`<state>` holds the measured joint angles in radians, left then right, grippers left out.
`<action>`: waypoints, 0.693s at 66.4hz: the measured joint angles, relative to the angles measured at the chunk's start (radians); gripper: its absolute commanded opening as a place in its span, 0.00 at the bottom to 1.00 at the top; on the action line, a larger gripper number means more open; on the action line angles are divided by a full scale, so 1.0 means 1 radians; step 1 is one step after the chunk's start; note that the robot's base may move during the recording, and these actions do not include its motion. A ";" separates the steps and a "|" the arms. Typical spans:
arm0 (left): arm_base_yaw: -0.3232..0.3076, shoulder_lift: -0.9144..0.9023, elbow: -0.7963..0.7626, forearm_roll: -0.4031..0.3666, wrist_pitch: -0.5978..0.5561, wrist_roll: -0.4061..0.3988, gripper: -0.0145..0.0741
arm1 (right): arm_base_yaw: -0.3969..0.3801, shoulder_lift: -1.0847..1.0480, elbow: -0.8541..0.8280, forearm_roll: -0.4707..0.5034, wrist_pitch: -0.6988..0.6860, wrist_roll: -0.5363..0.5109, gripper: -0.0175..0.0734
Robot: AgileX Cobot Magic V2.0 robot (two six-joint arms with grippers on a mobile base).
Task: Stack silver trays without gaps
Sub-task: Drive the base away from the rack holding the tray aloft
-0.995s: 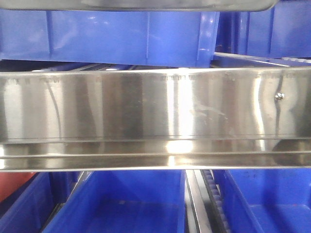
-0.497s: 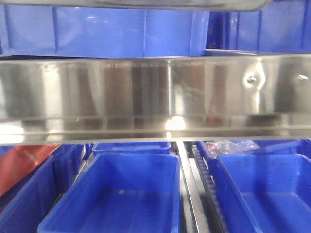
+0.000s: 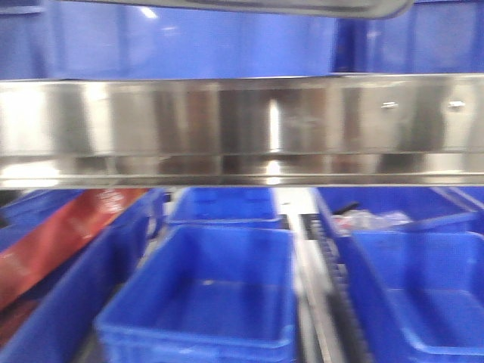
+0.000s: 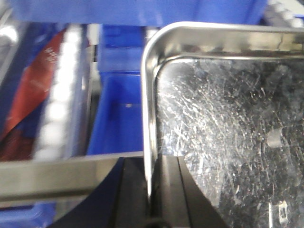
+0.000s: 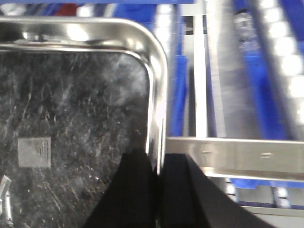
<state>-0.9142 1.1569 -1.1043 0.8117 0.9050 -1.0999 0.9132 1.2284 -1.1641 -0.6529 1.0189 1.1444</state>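
Upward in our front view went the shelf rail (image 3: 242,128), uncovering more blue bins (image 3: 204,295) below it; our left claw (image 4: 151,175) and right claw (image 5: 159,171) each stood clamped on the silver tray (image 4: 228,118) rim.

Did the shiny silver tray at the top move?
Yes. The corner of the shiny silver steel tray sat left of the screw in the long brushed-steel rail; now it is right of it, probably backing away.

Rail across the way — open bins beneath

The steel shelf rail (image 3: 242,128) bars the full width; under it a blue bin (image 3: 200,299) stands open-topped and a red packet (image 3: 57,238) lies slanted at left. Above, the silver tray (image 4: 228,109) spans between left gripper (image 4: 151,164) and right gripper (image 5: 157,159), the rail close beneath both.
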 measured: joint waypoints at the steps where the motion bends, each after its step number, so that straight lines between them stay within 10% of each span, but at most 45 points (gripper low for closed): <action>1: 0.000 0.000 0.000 0.000 0.000 0.000 0.15 | 0.000 -0.001 0.000 0.000 0.000 0.000 0.17; 46: 0.000 0.000 0.000 0.005 0.000 0.000 0.15 | 0.000 -0.001 0.000 0.000 -0.003 0.000 0.17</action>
<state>-0.9142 1.1569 -1.1043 0.8171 0.9050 -1.0999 0.9132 1.2277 -1.1641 -0.6529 1.0163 1.1444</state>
